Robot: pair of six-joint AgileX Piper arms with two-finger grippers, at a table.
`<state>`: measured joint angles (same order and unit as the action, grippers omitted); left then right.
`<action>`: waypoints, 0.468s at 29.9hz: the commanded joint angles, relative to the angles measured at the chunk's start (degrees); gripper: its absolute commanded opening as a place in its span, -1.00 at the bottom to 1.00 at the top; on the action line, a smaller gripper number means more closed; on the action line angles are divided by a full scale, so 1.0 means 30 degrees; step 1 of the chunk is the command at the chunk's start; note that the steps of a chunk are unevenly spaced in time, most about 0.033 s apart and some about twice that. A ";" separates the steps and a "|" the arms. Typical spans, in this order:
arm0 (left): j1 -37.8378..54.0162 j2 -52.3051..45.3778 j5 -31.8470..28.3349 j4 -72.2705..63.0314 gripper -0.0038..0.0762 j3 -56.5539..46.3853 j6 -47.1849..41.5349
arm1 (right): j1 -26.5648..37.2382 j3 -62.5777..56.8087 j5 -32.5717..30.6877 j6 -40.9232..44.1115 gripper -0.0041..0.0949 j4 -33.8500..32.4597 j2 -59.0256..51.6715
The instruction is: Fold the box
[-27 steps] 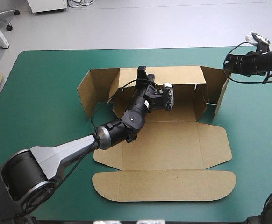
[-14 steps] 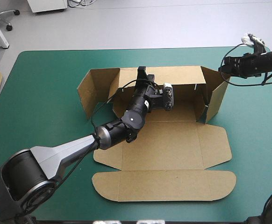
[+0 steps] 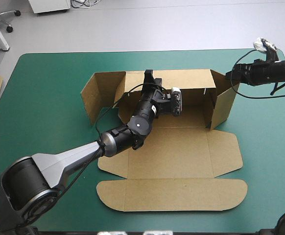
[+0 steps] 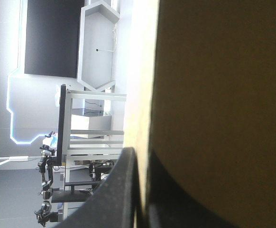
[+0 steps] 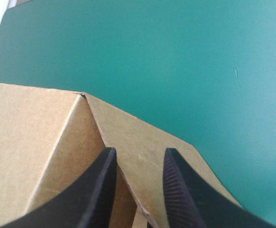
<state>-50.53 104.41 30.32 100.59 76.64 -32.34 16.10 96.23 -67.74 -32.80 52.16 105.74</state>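
High view: the brown box [image 3: 181, 152] lay mid-table on the teal-green cover [image 3: 49, 98], rear wall [image 3: 186, 78] raised, front panels and lid flat. The left gripper [image 3: 148, 77] pinched the rear wall's top edge. The right gripper [image 3: 229, 76] stood at the upper corner of the right end flap [image 3: 223, 100].

Left wrist view: its fingers [image 4: 121, 190] were pressed together on the board.

Right wrist view: the fingers stood spread, the flap's edge between them; contact could not be determined.

Judgement: raising the right end wall was in hand. The next move called for squaring it to the rear wall and tucking it.

Against the earlier frames, the flap had swung inward from its outward lean, the right gripper following.
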 commanded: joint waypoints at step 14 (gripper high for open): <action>-0.0080 -0.0813 0.0171 0.0065 -0.94 0.0357 -0.0404 | 0.0038 -0.7088 0.1910 -0.7620 -0.29 0.6912 -0.4709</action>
<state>-50.53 104.46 30.32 100.59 76.64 -32.34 16.11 77.29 -61.99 -48.97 63.74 96.38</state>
